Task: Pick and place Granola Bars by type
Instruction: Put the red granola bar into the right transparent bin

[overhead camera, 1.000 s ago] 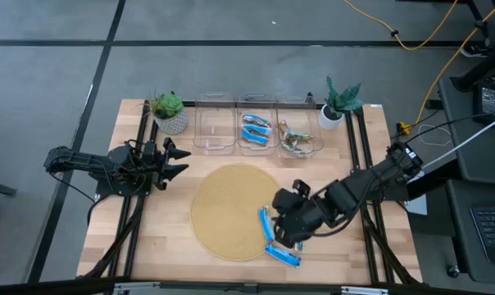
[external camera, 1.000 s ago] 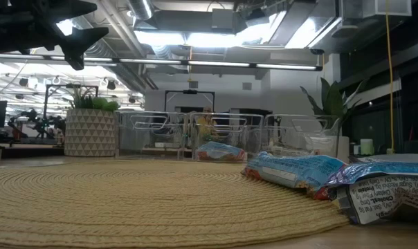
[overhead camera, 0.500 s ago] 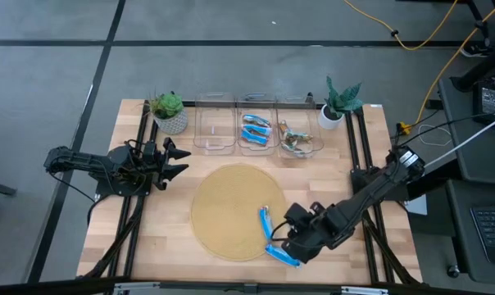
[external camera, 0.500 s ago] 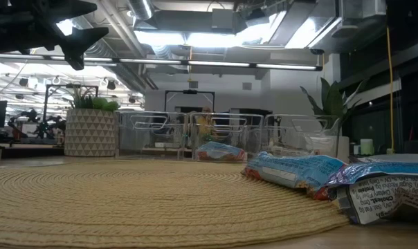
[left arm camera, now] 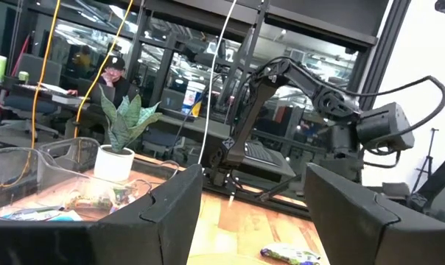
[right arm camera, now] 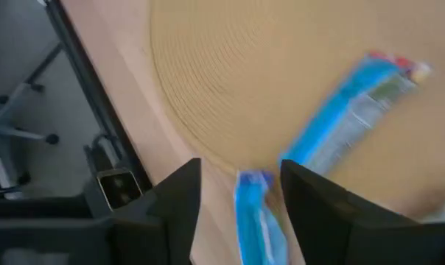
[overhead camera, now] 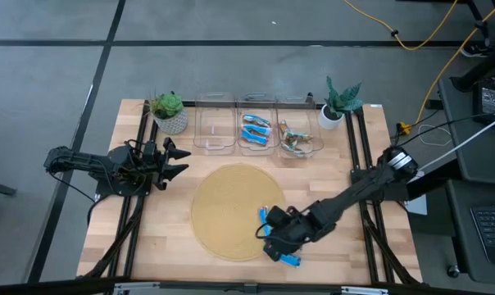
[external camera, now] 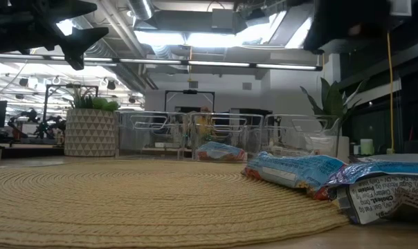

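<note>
Two blue granola bars lie at the round woven mat's near right edge: one [overhead camera: 264,218] on the mat [overhead camera: 231,211], one [overhead camera: 291,260] on the wood beside it. My right gripper [overhead camera: 274,244] hangs low over them, slanting down and open. In the right wrist view its fingers [right arm camera: 241,177] stand on either side of the near bar's end [right arm camera: 256,221] without visible touch; the other bar [right arm camera: 355,110] lies farther off. My left gripper [overhead camera: 178,160] waits open at the table's left.
Three clear bins stand at the far edge: the left one [overhead camera: 215,124] without bars, the middle [overhead camera: 256,129] with blue bars, the right [overhead camera: 297,139] with green-brown bars. Potted plants [overhead camera: 170,111] [overhead camera: 340,102] flank them. Bare wood lies left of the mat.
My right gripper has come down toward the table and moved toward the near edge and then left, rolling as it went, until it hangs over the two blue bars at the mat's edge. The bars have stayed where they lay.
</note>
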